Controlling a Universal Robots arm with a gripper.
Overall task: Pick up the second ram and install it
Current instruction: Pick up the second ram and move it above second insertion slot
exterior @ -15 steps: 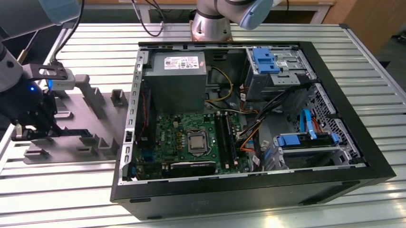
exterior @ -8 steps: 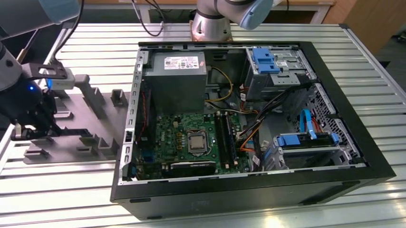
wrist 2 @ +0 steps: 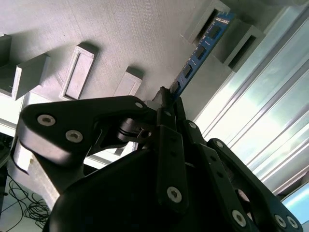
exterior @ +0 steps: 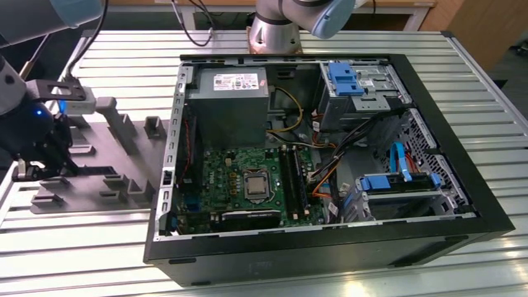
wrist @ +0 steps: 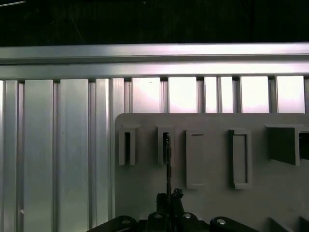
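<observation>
The second ram, a thin blue-green board with black chips, runs from my fingertips to a pair of grey holder blocks. My gripper is shut on its near end. In the first wrist view the second ram shows edge-on as a thin dark line. It rises from my gripper to a slotted block. In the exterior view my gripper hangs low over the grey fixture plate at the exterior view's left, well away from the motherboard's black memory slots.
An open black computer case lies on the slatted metal table, with a power supply, drive cages and loose cables inside. Several raised grey blocks stand on the fixture plate around the ram.
</observation>
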